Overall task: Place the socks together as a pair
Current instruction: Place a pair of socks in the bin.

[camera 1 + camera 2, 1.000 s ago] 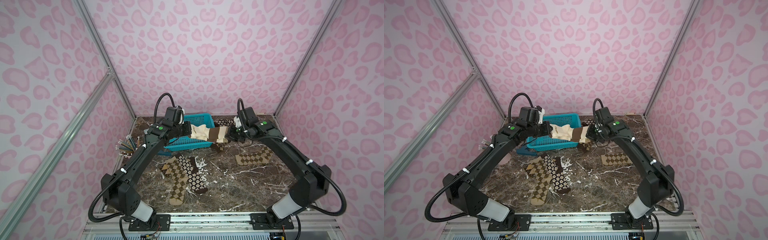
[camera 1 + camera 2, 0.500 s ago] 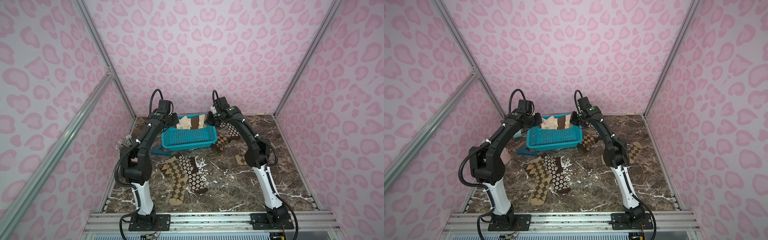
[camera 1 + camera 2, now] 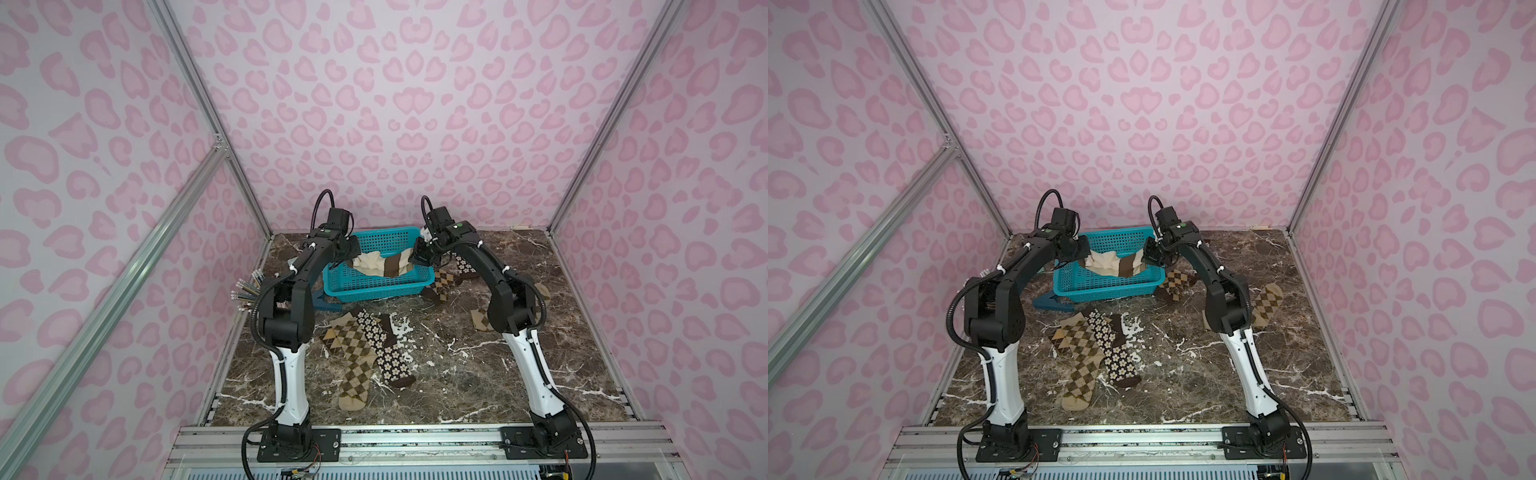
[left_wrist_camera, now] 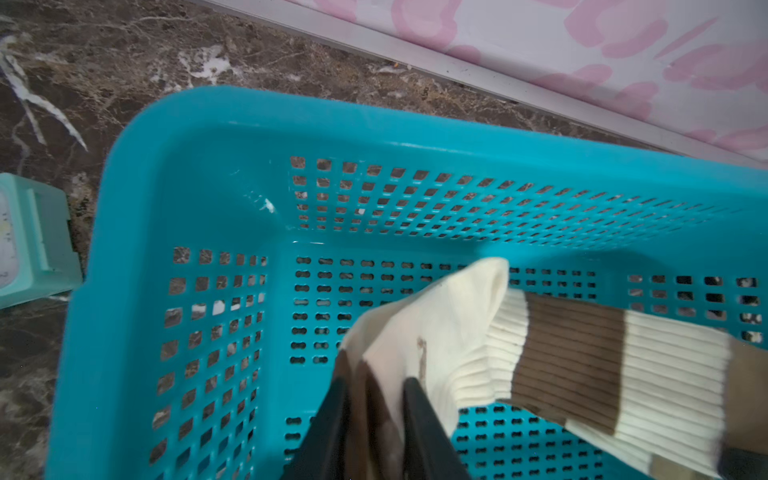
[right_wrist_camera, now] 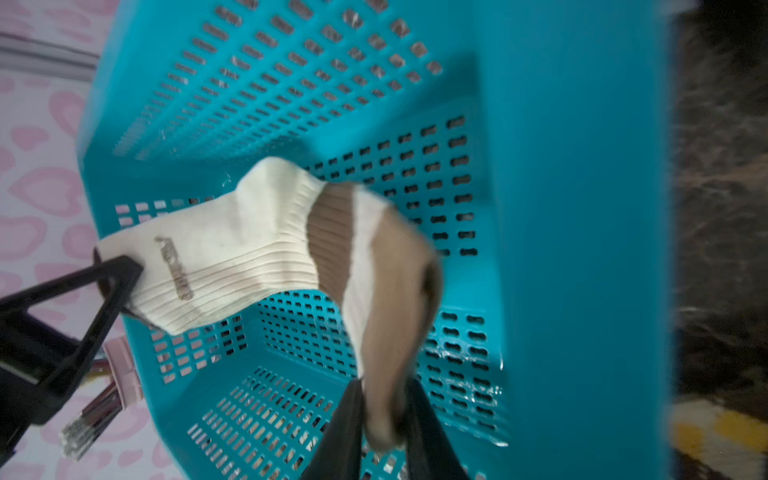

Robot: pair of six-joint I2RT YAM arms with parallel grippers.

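While holding striped sock slung low inside basket, one end each in left pincer and right pincer, jaws narrow on knit: lower onto basket floor, release both ends together, lift straight up, avoid snagging mesh.

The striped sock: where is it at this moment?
In both top views the striped sock sags over the blue basket at the far side of the table, its ends at the left pincer and the right pincer.
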